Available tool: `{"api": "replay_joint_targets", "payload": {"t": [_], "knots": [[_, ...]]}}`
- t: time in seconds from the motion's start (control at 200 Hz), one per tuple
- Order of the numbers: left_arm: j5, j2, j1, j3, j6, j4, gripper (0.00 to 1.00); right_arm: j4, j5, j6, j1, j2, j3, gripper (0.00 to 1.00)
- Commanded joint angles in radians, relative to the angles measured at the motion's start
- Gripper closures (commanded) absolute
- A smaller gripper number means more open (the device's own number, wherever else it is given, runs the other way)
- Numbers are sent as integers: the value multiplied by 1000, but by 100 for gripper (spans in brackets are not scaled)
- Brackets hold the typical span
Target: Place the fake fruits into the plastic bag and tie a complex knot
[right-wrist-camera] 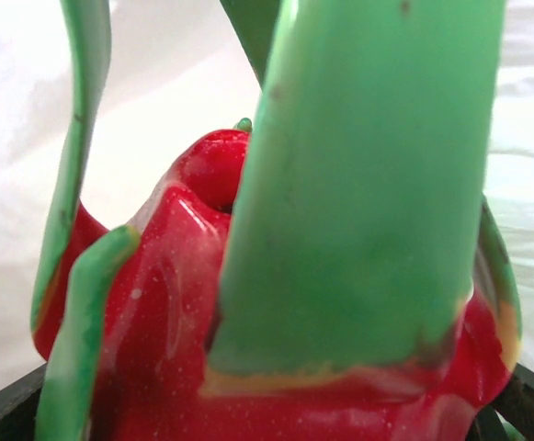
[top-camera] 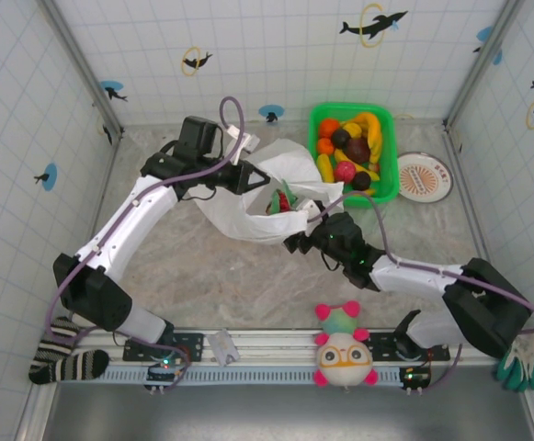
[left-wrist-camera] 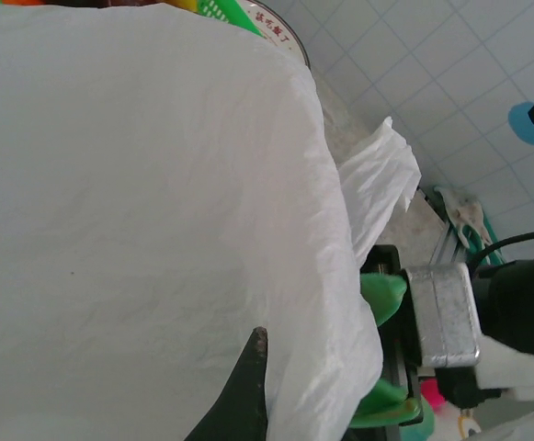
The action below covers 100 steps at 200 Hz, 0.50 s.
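— How does the dragon fruit (right-wrist-camera: pixel 184 303) look?
— Glossy red with broad green scales, sitting in the mouth of the thin white plastic bag (top-camera: pixel 248 219), mid-table.
— And the grippers?
— Left gripper (top-camera: pixel 251 176) is pinched onto the bag's rim. Right gripper (top-camera: pixel 294 241) is spread wide, seemingly clamping the fruit.

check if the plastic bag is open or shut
Open: left gripper holds an edge of the plastic bag; dragon fruit shows in its mouth.
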Motion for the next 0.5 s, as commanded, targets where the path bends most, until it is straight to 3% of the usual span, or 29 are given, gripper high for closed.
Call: {"api": "replay_joint_targets", "payload": {"t": [0.0,0.2,0.495], "knots": [[-23,-9,7,28,-103,8,94,58,74,-78,26,12,54,39],[-68,-4,8,45,-150,3,94,-34,116,-150,63,50,94,38],[-79,-35,-19,22,-202,9,93,-233,179,64,36,116,275,37]]}}
